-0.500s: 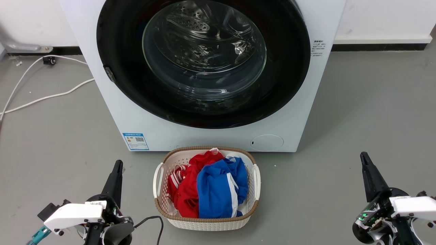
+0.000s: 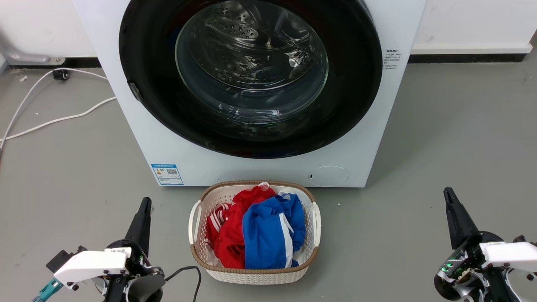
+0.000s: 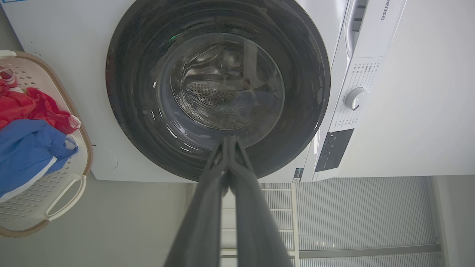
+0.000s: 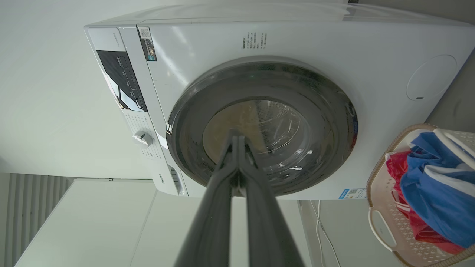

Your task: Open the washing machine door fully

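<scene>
The white washing machine (image 2: pixel 138 138) stands ahead of me with its round glossy black door (image 2: pixel 151 100) lying flat against the front, the clear glass bowl in its middle showing the steel drum behind. The same door (image 3: pixel 126 92) faces the left wrist view, and the door (image 4: pixel 334 111) also faces the right wrist view. My left gripper (image 2: pixel 145 203) rests low at the left, shut and holding nothing, well short of the machine. My right gripper (image 2: pixel 448 193) sits low at the right, also shut and holding nothing. Both gripper tips, left (image 3: pixel 230 138) and right (image 4: pixel 236 133), show pressed together.
A white woven-rim laundry basket (image 2: pixel 195 218) with red and blue clothes stands on the grey floor just in front of the machine, between my arms. White cables (image 2: pixel 54 119) trail across the floor at the left. A wall runs behind the machine.
</scene>
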### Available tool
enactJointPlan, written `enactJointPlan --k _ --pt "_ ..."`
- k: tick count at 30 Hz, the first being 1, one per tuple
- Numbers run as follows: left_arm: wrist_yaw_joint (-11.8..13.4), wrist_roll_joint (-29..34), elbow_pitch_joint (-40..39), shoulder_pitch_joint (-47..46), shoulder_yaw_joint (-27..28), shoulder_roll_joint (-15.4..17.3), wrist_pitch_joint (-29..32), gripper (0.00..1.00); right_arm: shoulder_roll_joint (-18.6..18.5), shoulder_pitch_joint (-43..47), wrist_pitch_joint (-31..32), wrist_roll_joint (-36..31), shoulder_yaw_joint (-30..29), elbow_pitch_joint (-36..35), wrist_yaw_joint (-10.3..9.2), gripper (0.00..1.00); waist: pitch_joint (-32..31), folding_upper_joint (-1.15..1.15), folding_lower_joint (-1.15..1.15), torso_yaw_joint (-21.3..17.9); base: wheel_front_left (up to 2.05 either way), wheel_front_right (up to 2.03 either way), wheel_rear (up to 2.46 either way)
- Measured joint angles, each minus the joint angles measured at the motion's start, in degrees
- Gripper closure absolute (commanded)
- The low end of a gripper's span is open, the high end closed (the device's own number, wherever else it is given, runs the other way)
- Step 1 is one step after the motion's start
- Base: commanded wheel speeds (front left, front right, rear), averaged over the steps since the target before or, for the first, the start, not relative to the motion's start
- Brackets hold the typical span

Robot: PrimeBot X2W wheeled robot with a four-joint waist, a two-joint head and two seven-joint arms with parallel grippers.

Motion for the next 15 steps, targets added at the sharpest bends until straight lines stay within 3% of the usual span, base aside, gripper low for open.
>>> enactJointPlan --k 7,8,15 --pt "0.00 0.00 0.00 0.00 0.00 0.00 0.00 1.00 0.00 0.00 0.00 0.00 0.00 0.00 0.00 1.00 0.00 0.00 0.00 0.00 0.00 0.00 0.00" --pt "0.02 0.00 0.18 0.05 -0.01 -0.01 -0.01 0.00 0.02 0.08 -0.01 -0.01 0.00 0.14 0.00 0.00 0.00 0.00 0.00 0.00 0.00 0.00 0.00" --pt "0.09 -0.01 1.37 1.94 -1.37 -0.24 -0.74 0.00 0.21 2.40 -0.91 -0.20 0.70 1.30 -0.09 0.00 0.00 0.00 0.00 -0.01 0.00 0.00 0.00"
